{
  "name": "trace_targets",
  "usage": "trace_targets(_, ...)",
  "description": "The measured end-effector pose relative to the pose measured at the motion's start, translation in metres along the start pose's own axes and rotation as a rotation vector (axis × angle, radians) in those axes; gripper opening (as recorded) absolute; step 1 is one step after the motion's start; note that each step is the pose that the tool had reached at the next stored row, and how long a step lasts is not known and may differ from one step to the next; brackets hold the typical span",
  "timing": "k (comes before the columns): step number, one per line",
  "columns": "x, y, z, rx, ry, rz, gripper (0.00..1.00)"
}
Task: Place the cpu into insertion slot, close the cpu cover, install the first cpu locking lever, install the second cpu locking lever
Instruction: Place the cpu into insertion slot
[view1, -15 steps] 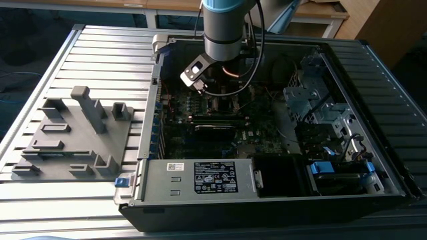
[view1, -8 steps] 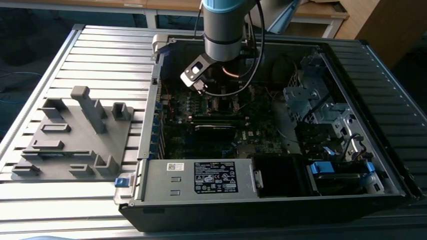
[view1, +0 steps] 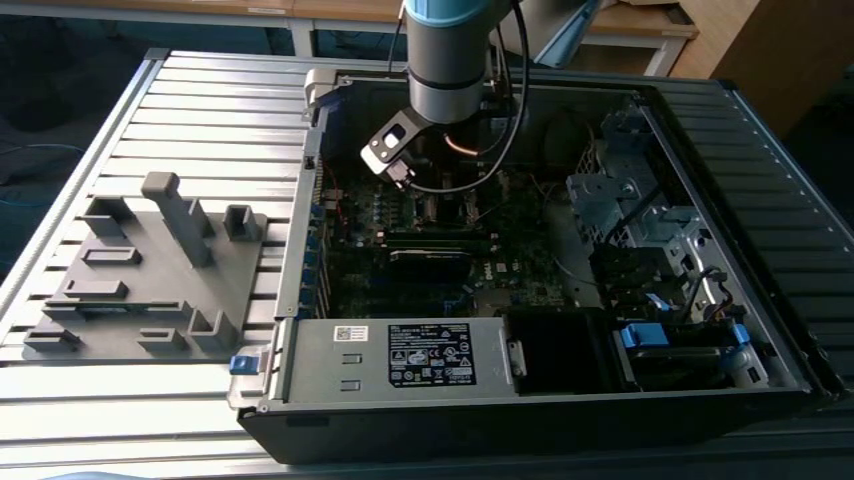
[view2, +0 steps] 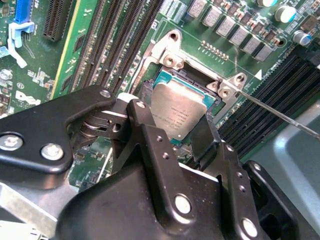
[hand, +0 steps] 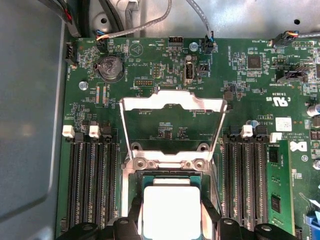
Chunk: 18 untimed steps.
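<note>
Closest to the lens in the second wrist view is the black gripper (view2: 172, 116), whose two fingers (view2: 145, 140) are closed against opposite edges of the cpu (view2: 181, 107). Note that the cpu is held face up directly over the insertion slot (view2: 192, 82), with the slot's dark recess and silvery rim exposed along the chip's far edge; you cannot tell whether the chip is fully seated. This view also gives you a thin metal lever (view2: 280, 116) running from one corner of the slot out over the long black memory slots (view2: 122, 45). The first wrist view looks across the board from behind the gripper (hand: 171, 214) and adds the state of the cpu cover (hand: 172, 102): it is swung open, its cut-out frame standing up beyond the insertion slot (hand: 170, 174) and the cpu (hand: 170, 205), hinged at the slot's far edge. Through the cut-out you see the green motherboard (hand: 165, 75); a round coin battery (hand: 111, 67) lies further off, and memory slots flank the socket on both sides. The exterior view supplies the wider setting: the arm (view1: 447, 60) reaches down into an open computer case (view1: 534, 425) lying on a slatted table (view1: 200, 110), with a grey plastic fixture (view1: 147, 270) on the exterior view's left, beside the case.
</note>
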<state>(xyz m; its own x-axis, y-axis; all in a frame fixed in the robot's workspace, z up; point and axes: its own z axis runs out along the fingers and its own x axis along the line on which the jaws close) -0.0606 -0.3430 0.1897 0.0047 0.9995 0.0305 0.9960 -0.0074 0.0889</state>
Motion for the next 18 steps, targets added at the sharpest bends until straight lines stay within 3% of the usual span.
trace_targets(7, 0.0002, 0.0003, -0.0027, -0.0005, 0.0015, 0.000, 0.54)
trace_targets(10, 0.0002, 0.0003, -0.0028, -0.0002, 0.0131, 0.001, 0.54)
trace_targets(18, 0.0000, 0.0000, -0.0028, -0.0004, 0.0129, 0.001, 0.54)
